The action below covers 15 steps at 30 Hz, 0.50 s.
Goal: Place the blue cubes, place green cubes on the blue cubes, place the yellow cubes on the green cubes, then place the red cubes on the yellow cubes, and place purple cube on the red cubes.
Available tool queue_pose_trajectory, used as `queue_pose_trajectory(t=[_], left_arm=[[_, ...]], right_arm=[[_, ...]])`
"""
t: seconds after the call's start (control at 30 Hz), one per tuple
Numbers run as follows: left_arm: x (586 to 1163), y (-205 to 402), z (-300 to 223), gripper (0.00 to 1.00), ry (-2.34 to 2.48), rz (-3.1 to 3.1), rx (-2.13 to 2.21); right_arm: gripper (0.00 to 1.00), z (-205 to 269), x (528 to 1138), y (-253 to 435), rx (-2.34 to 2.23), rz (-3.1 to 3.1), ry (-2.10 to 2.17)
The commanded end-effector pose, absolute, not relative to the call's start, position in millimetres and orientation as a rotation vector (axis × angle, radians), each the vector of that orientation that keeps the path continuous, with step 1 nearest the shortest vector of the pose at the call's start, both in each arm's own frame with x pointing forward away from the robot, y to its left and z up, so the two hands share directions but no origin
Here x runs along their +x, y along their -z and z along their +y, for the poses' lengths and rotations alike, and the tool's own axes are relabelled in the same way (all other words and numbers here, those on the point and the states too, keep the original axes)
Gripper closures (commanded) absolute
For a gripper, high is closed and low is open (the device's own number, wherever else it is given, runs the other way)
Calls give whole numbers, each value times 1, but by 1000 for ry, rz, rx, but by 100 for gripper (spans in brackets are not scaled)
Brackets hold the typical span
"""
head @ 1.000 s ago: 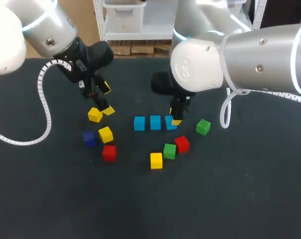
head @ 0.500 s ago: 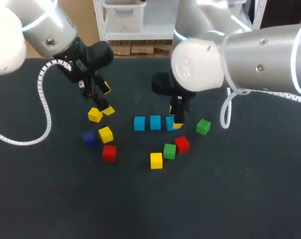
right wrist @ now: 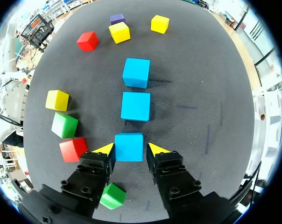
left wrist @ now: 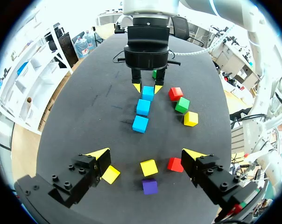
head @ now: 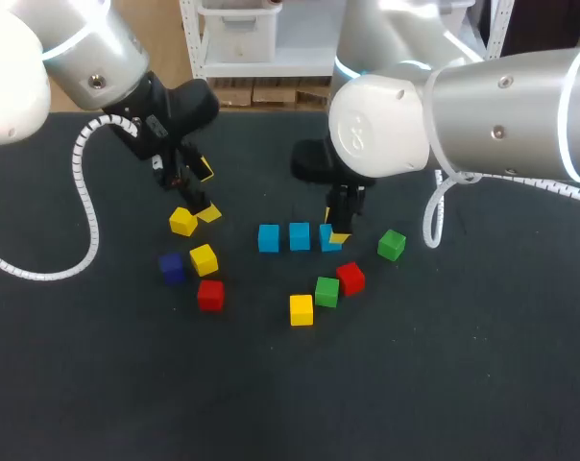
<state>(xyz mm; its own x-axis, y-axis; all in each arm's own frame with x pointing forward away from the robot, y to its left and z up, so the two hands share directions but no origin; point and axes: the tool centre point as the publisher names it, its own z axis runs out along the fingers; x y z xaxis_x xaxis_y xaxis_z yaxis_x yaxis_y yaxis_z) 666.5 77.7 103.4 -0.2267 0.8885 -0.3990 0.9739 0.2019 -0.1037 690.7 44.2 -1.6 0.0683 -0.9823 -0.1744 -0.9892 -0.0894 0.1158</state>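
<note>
Three blue cubes lie in a row mid-table (head: 268, 238) (head: 300, 235) (head: 326, 237). My right gripper (head: 338, 230) is down at the right-hand one. In the right wrist view that blue cube (right wrist: 129, 146) rests on the table between the fingers of the right gripper (right wrist: 130, 150), with a slim gap on one side, so it is open. My left gripper (head: 206, 192) hangs wide open above a yellow cube (head: 182, 222). In the left wrist view the left gripper (left wrist: 146, 155) holds nothing. Green cubes (head: 392, 244) (head: 326, 291), red cubes (head: 350, 278) (head: 210, 295), yellow cubes (head: 302, 309) (head: 204, 259) and a purple cube (head: 171, 268) lie loose.
The dark table top (head: 463, 365) is bare across its front and right. A white spiral cable (head: 84, 206) hangs from my left arm over the table's left side.
My right gripper opened slightly at the right-hand blue cube. The cubes and my left arm stayed put.
</note>
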Motion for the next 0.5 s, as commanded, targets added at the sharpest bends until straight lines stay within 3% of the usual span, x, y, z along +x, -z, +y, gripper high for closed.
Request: queue_pose_trajectory(t=[0.03,0.17,0.5], left_arm=[[667,-103,78,0,493,2223,1773],[667,-103,78,0,493,2223,1773],[667,-103,78,0,493,2223,1773]], right_arm=[[61,45,694,3,-2272,2099,-325],[60,46,695,3,-2272,2098,-323],[47,45,694,-2,-2277,2097,-317]])
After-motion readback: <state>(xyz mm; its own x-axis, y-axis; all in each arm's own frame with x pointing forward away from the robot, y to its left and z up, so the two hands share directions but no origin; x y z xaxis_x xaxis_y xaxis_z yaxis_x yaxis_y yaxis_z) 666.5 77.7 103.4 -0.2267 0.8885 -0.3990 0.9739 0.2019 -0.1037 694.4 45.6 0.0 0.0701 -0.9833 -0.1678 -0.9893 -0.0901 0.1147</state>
